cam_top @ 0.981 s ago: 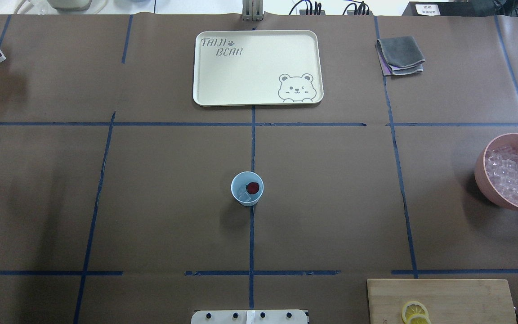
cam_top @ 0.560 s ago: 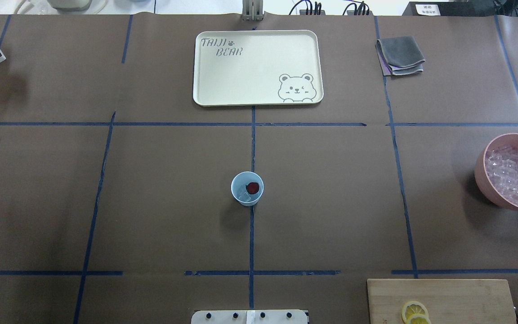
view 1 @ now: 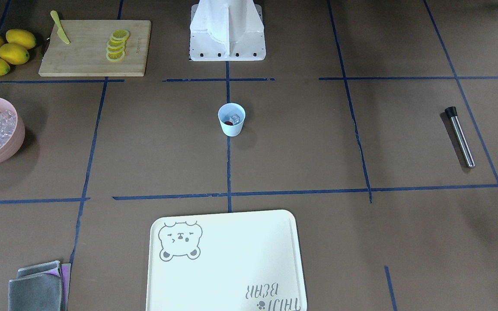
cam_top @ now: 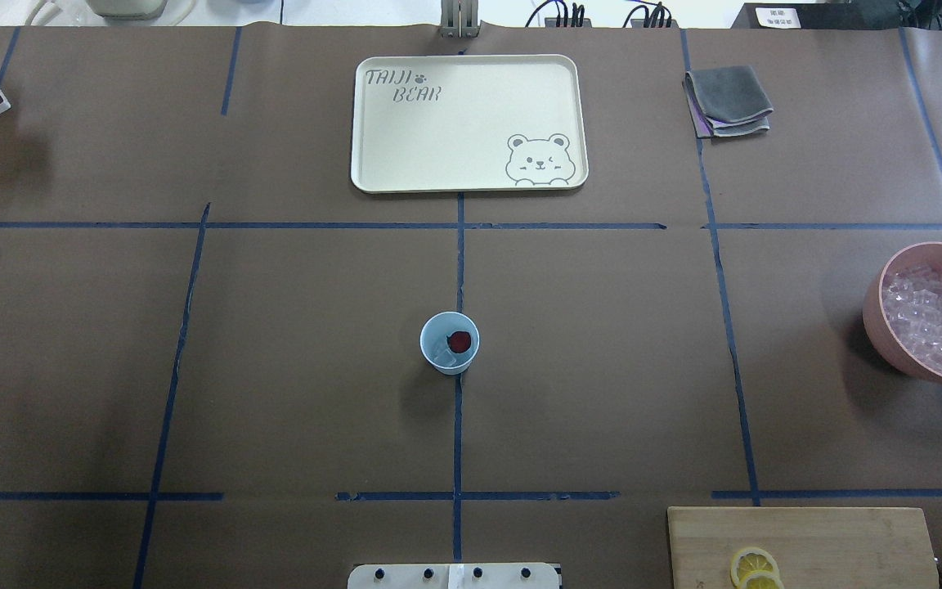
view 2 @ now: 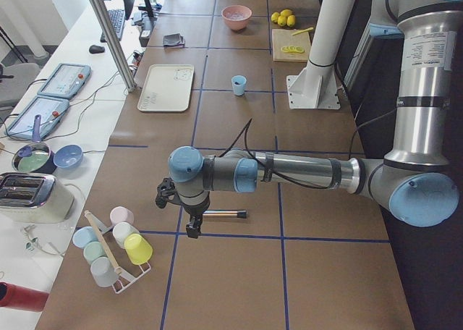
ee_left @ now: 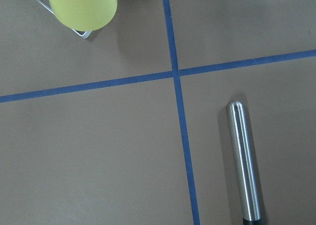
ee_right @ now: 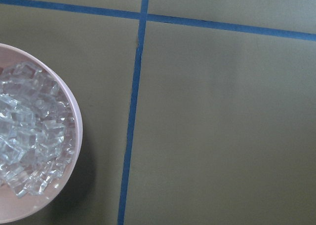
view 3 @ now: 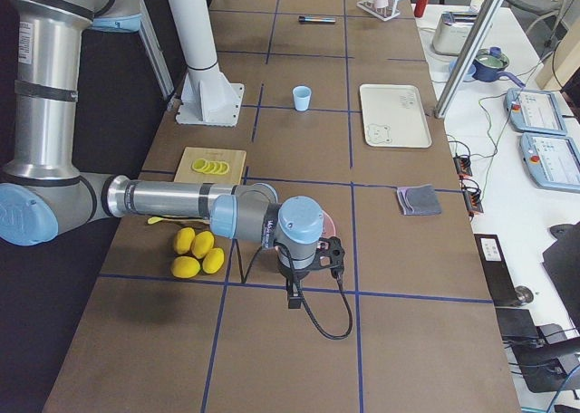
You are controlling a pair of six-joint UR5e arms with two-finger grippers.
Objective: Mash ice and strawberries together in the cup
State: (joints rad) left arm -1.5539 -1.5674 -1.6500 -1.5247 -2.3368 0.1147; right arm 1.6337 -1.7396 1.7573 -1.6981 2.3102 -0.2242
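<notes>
My left claw [view 2: 194, 230] hangs well above the tabletop [cam_top: 602, 368], pointing down. Only the side camera shows it, so I cannot tell whether its fingers are apart or together. Just beside it a steel muddler [ee_left: 243, 166] with a black end lies flat on the brown paper, touching nothing. On the claw's opposite side, near it, a yellow cup [ee_left: 81, 5] sits on a wire rack [view 2: 108, 261] with other cups.

My right claw [view 3: 294, 295] hangs at the far end of the tabletop from the left one, also pointing down. It too shows only from the side, and I cannot tell how its fingers stand. Close beside it stands a pink bowl [ee_right: 78, 136] heaped with spare ice [ee_right: 29, 136]. Four lemons [view 1: 13, 53] lie near that arm's forearm. Just past them is a wooden board [view 1: 89, 56] carrying lemon slices [view 1: 117, 44] and a yellow knife [view 1: 60, 28].

The cup [cam_top: 450, 343] stands upright on a blue tape line [cam_top: 458, 270] at the middle of the tabletop. It is between my two claws and well apart from both. Inside it a dark red strawberry [cam_top: 459, 340] lies against a few ice cubes [cam_top: 441, 353]. The strawberry shows as one rounded lump. Beyond the cup, away from my base, lies a cream tray [cam_top: 354, 123] with a bear drawn on it. A folded grey cloth [cam_top: 728, 100] lies off toward my right claw's side.
</notes>
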